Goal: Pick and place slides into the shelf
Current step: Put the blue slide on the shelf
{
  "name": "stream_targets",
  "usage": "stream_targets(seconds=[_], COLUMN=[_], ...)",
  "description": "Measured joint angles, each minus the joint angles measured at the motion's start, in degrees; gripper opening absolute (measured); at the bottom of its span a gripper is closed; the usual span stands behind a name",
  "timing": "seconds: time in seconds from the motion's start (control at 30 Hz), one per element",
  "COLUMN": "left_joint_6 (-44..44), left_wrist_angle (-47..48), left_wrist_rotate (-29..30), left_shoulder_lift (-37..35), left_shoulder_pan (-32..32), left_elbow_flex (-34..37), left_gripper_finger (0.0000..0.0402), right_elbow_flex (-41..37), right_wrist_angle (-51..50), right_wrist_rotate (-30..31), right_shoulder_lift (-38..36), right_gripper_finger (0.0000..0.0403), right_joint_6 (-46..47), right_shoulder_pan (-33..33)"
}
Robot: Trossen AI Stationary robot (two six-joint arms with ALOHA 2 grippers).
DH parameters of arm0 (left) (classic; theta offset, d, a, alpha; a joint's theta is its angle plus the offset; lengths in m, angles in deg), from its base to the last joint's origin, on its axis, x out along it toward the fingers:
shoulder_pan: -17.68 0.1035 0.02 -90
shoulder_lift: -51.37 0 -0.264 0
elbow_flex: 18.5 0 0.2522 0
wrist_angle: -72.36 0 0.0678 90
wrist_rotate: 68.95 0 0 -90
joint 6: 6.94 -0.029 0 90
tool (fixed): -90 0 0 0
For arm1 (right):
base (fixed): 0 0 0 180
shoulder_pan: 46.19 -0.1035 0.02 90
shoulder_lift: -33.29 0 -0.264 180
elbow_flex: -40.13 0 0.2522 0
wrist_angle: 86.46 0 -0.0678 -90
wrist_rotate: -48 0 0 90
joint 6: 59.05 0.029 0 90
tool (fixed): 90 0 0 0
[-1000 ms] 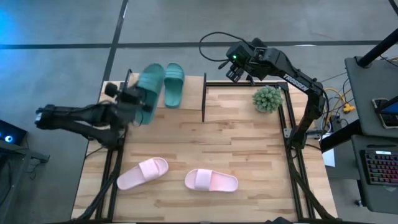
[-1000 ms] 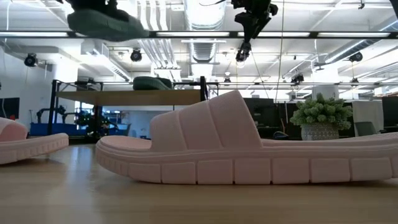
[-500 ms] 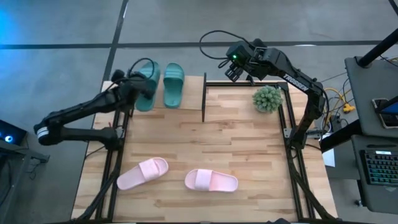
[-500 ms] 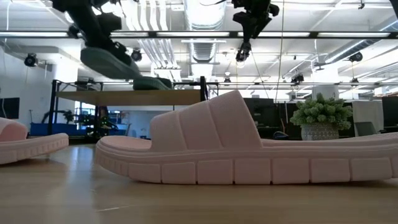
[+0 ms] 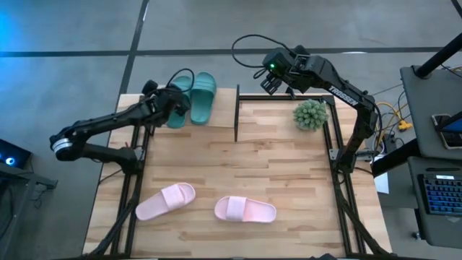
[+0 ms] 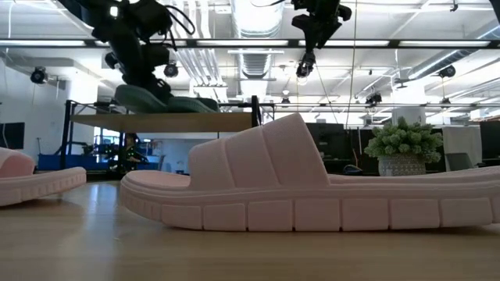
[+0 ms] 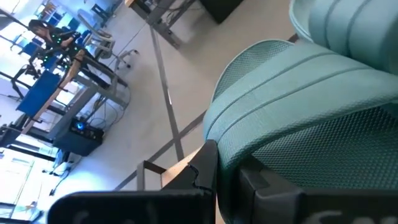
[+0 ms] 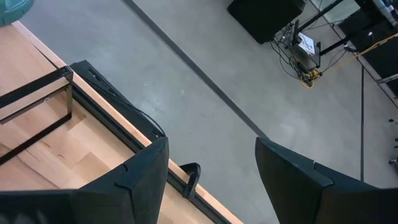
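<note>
While the left gripper, clamped on a teal slide, sets it on the shelf top's left edge beside its mate, release looks next; right gripper waits, fingers apart, past the table's far edge.

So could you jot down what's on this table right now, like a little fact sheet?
Left tool: shut on a teal slide, bringing it onto the shelf
Second teal slide: lying on the shelf top
Pink slides: two on the table, left one and right one, apart
Right tool: open, empty, raised over the table's far edge
Plant: far right corner
</note>
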Motion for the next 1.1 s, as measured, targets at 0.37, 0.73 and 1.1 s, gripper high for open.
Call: stream_targets(seconds=[0.37, 0.73, 1.1], left_joint_6=[0.07, 3.19, 9.11], left_wrist_angle=[0.07, 6.36, 13.66], left_wrist_rotate=[-2.31, -8.07, -12.06], left_shoulder_lift=[-1.89, -2.77, -9.51], left_shoulder_pan=[0.15, 0.22, -0.85], left_elbow_flex=[0.0, -0.07, -0.07], left_gripper_finger=[0.0064, 0.0167, 0.0179], right_elbow_flex=[0.0, 0.0, -0.26], right_wrist_angle=[0.8, 3.1, 3.28], right_wrist_rotate=[0.02, 0.01, -0.04], right_shoulder_lift=[0.02, 0.02, 0.02], right_gripper_finger=[0.0231, 0.0231, 0.0231], right_joint_6=[0.0, 0.0, 1.51], right_shoulder_pan=[0.0, -0.02, -0.02])
